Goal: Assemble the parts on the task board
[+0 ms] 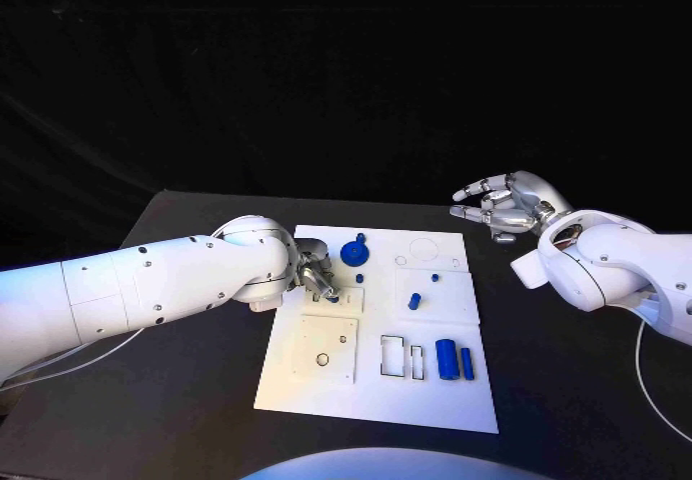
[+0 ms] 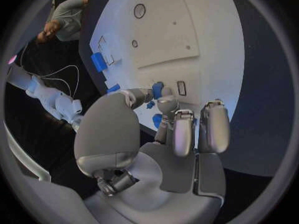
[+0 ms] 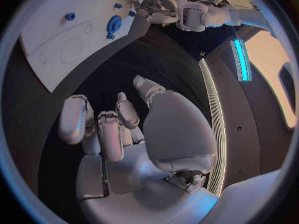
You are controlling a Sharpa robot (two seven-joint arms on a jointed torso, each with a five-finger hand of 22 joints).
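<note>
The white task board (image 1: 378, 390) lies mid-table. My left hand (image 1: 320, 275) hovers over its upper left part, and its thumb and a finger pinch a small blue part (image 2: 157, 89) just beside a small rectangular slot (image 2: 181, 88). A round blue part (image 1: 355, 256) stands near that hand. Small blue parts (image 1: 414, 299) lie at the board's centre. Two blue cylinders (image 1: 456, 360) lie side by side near the right edge. My right hand (image 1: 505, 205) hangs off the board's far right corner with its fingers apart and nothing in them. The right wrist view shows the board (image 3: 56, 45) and the round part (image 3: 114, 24).
The black table (image 1: 577, 400) surrounds the board, with bare surface on the right and at the front. A raised square plate (image 1: 326, 348) with a round hole sits on the board's lower left. Outlined recesses (image 1: 400, 356) lie beside the cylinders.
</note>
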